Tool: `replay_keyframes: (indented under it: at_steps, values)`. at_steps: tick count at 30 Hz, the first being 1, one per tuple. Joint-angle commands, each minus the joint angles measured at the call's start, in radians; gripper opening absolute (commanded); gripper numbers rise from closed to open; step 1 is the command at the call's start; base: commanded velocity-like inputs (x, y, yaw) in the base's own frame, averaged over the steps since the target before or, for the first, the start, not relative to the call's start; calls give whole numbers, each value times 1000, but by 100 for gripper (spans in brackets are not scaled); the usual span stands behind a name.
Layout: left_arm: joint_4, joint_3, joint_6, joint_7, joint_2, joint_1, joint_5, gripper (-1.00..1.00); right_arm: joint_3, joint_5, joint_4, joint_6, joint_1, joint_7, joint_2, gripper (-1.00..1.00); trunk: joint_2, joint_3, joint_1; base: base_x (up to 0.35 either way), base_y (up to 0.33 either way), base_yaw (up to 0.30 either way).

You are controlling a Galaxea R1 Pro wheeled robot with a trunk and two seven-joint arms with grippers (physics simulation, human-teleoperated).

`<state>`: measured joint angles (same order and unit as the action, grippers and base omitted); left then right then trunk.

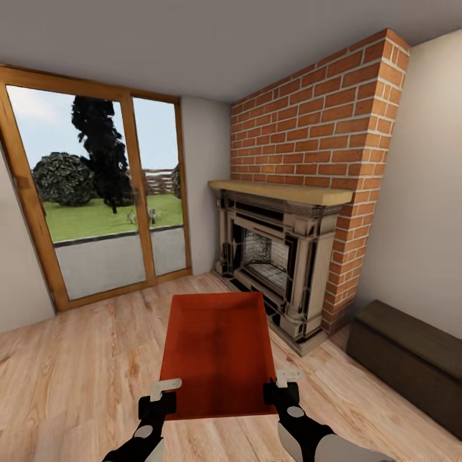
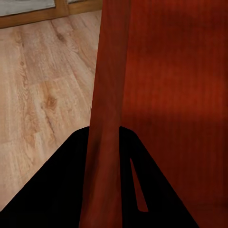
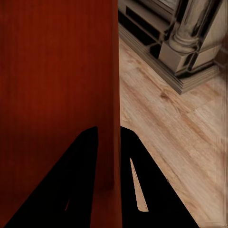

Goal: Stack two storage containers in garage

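Left gripper (image 1: 165,393) clamped narrow on the left wall of the storage container (image 1: 218,343), near its close corner; in the left wrist view, dark fingers (image 2: 61,185) pressed on either side of that thin orange-red wall (image 2: 107,118). Right gripper (image 1: 282,384) likewise closed tight on the right wall near the close corner; in the right wrist view, one finger (image 3: 80,180) inside the bin and the other outside, the wall (image 3: 111,95) pinched between.

Held level in front of the robot, open top up, at 6 o'clock in the head view, long side running toward 12 o'clock. Whether the far end rests on the planks or hangs free, cannot tell.

Living room setting: light wood plank floor (image 1: 77,378) open and bare from 7 to 10 o'clock. Wood-framed glass doors (image 1: 96,192) at 10 o'clock, well apart from the bin, lawn and trees beyond the panes.

Tighter toward 1 to 3 o'clock: red brick fireplace (image 1: 308,160) with pale mantel shelf (image 1: 282,191) and ornate dark-and-cream surround (image 1: 276,256), its base plinth (image 3: 190,71) jutting onto the floor just beside the container's far right corner. Low dark brown bench (image 1: 410,359) at 3 to 4 o'clock against the pale wall, near the right arm, with a strip of floor between.
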<state>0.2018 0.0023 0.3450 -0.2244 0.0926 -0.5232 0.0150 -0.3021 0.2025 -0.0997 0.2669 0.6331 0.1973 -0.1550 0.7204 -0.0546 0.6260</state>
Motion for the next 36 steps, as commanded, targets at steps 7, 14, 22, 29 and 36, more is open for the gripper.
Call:
replay_keyframes:
  at_steps: [7, 14, 22, 29, 36]
  values:
    - [8, 25, -1, -3, 1, -1, -18, -100, 5, 17, 3, 3, 0, -3, 0, -100, 2, 1, 0, 0, 0, -233]
    - [8, 25, -1, -3, 1, -1, -18, -100, 5, 17, 3, 3, 0, -4, 0, -100, 2, 5, 0, 0, 0, -233]
    - [8, 26, -1, -3, 1, -1, -18, -100, 5, 17, 3, 3, 0, -4, 0, -100, 2, 8, 0, 0, 0, -233]
    - [8, 27, -1, -2, 0, -1, -18, -100, 5, 17, 3, 3, 0, -4, -1, -100, 2, 12, 0, 0, 0, -233]
    - [8, 27, -1, -1, 0, -1, -18, -100, 5, 17, 3, 3, 1, -4, -1, -100, 2, 16, 0, 0, 0, -233]
